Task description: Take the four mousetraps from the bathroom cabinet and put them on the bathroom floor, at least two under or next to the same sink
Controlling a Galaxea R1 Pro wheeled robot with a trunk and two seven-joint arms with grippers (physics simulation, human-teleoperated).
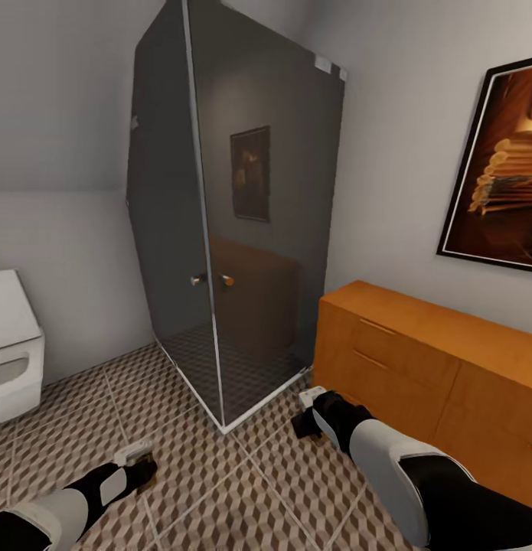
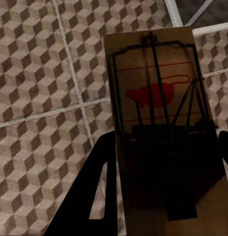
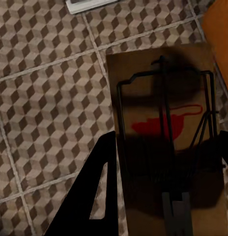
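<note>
Left wrist: mousetrap (image 2: 158,113) held in your left gripper (image 2: 163,196), above the bathroom floor (image 2: 45,73).
Trap face-up w/ red mark and dark wire; fingers (image 2: 89,196) flank the board; grout lines cross the tiles.

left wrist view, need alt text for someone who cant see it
A tan wooden mousetrap with dark wire and a red mouse mark is held close to the camera between the left gripper's black fingers. Below it lies the bathroom floor, tiled in a brown and cream cube pattern with pale grout lines, with a white shower frame edge beyond.
</note>
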